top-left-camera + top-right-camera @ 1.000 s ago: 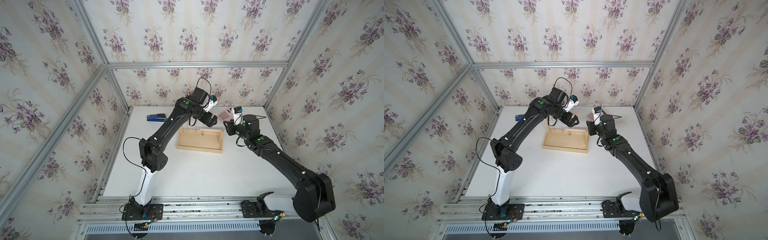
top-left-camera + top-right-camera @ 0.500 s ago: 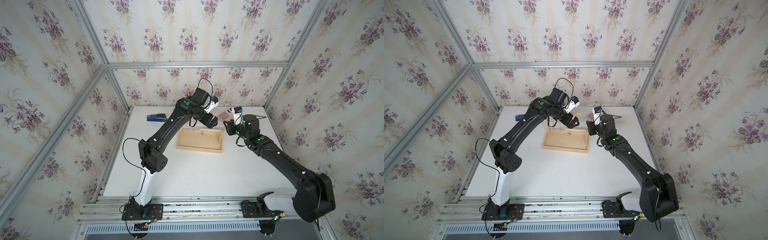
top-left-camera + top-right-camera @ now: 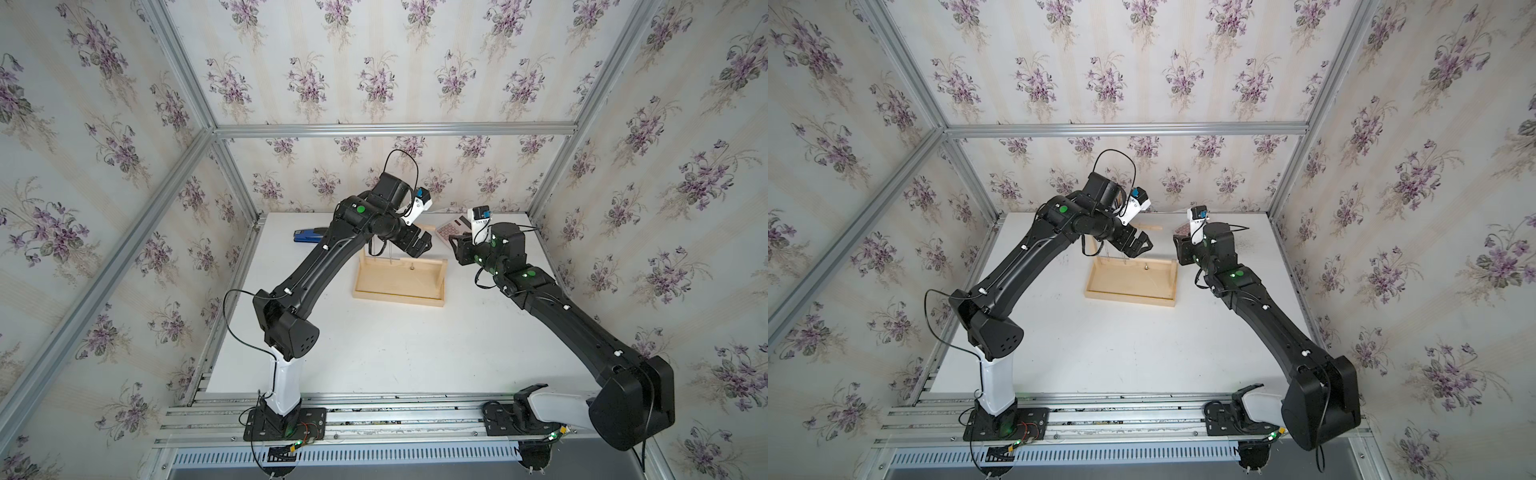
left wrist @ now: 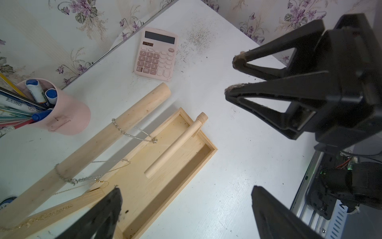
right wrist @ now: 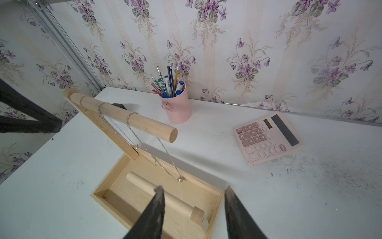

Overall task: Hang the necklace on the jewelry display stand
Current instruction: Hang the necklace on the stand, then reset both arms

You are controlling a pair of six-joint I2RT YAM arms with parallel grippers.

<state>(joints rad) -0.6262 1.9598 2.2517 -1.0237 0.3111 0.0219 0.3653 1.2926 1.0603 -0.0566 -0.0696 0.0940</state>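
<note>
Stand (image 5: 110, 175) was pale bare wood, its round bar (image 5: 148, 124) carrying thin metal necklaces (image 5: 179, 179). Left gripper (image 4: 185, 189) hovered over it, spread wide, empty; right gripper (image 5: 193, 188) faced it, half parted, empty.

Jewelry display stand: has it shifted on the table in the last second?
No. The jewelry display stand keeps the same gap to the blue stapler in a top view.
</note>
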